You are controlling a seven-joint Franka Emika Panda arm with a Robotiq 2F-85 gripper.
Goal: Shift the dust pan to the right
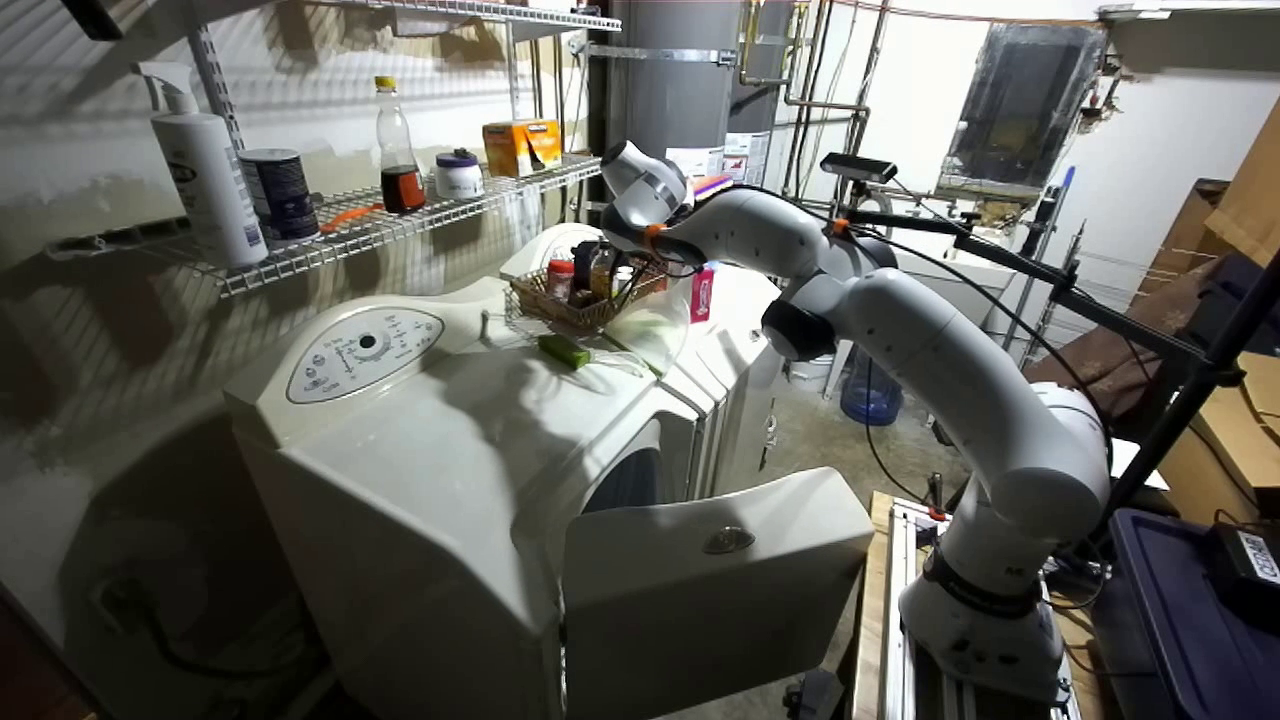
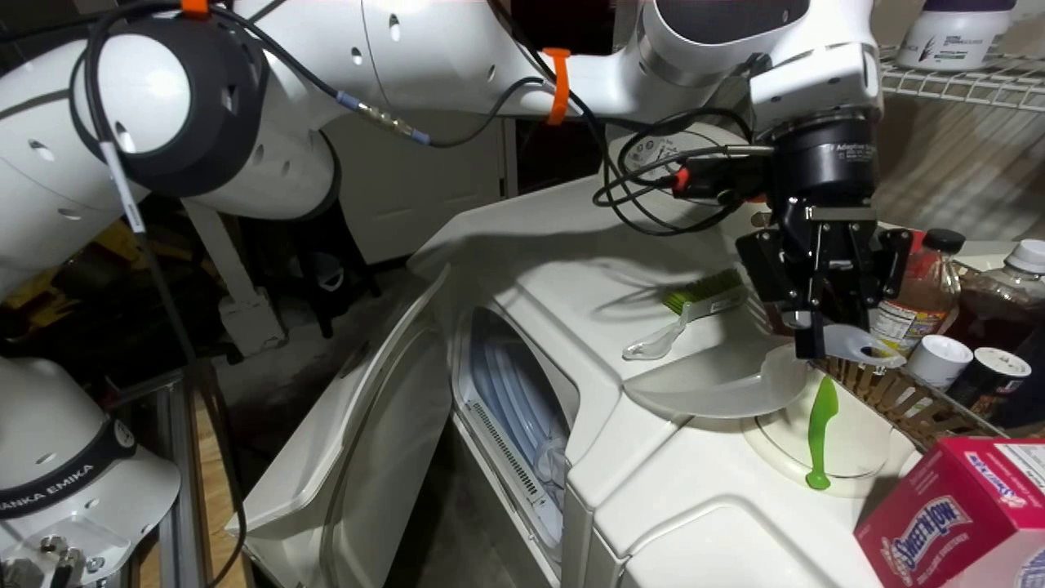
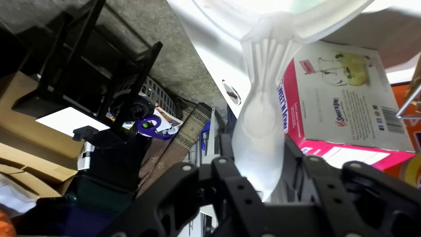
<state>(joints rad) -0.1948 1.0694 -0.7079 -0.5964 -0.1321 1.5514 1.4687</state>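
The dust pan is clear and whitish; its pan point(image 2: 710, 384) is over the top of the white machines in an exterior view, and it also shows in an exterior view point(image 1: 655, 335). Its handle point(image 3: 260, 121) runs between the fingers in the wrist view. My gripper point(image 2: 833, 333) points down and is shut on the handle, with the fingers point(image 3: 258, 149) against both sides. The handle's holed end sticks out past the fingers. I cannot tell whether the pan touches the surface. In the exterior view from across the machines, the arm hides most of the gripper.
A green-bristled brush point(image 2: 706, 296) lies beside the pan. A wicker basket point(image 2: 922, 392) of bottles stands close by the gripper. A pink Sweet'N Low box point(image 2: 939, 523) and a green utensil point(image 2: 821, 433) are nearby. The dryer door point(image 1: 715, 590) hangs open. A wire shelf point(image 1: 420, 215) runs along the wall.
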